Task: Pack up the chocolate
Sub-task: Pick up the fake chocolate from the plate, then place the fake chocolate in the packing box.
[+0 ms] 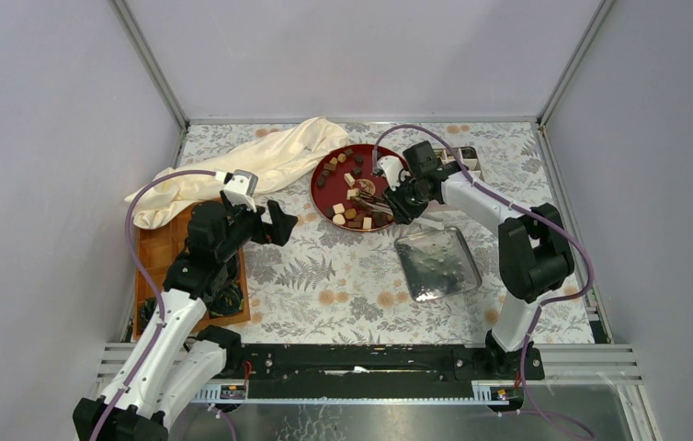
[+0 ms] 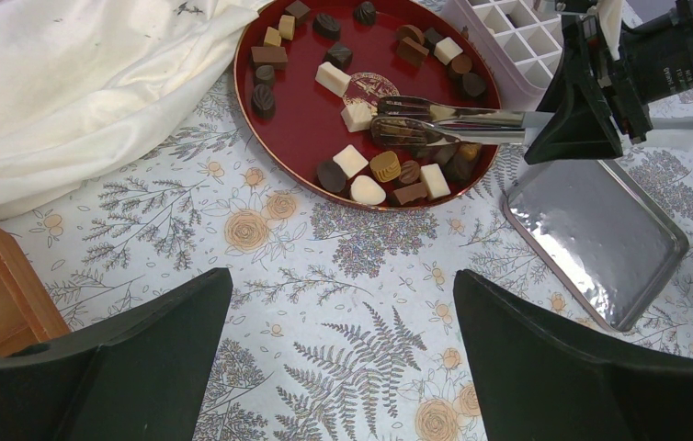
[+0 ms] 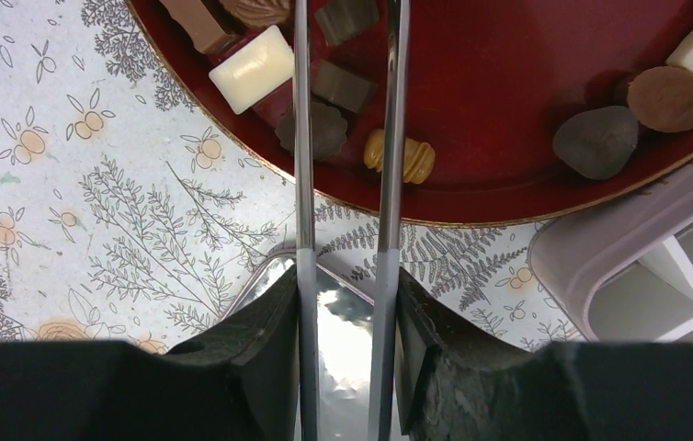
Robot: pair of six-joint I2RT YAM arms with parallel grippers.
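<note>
Red lacquer plate (image 2: 301,124) holds the chocolate (image 2: 350,161): light, hard, smooth bites, I judge, easily scuffed. My right pincer (image 3: 347,303) pinches metal tongs (image 2: 453,124) over them; I'd nip across flat sides, gently. My left pincer (image 2: 341,285) hangs spread above the worktop (image 2: 324,248).

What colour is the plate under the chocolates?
The plate is dark red, clearest from the left wrist view.
</note>
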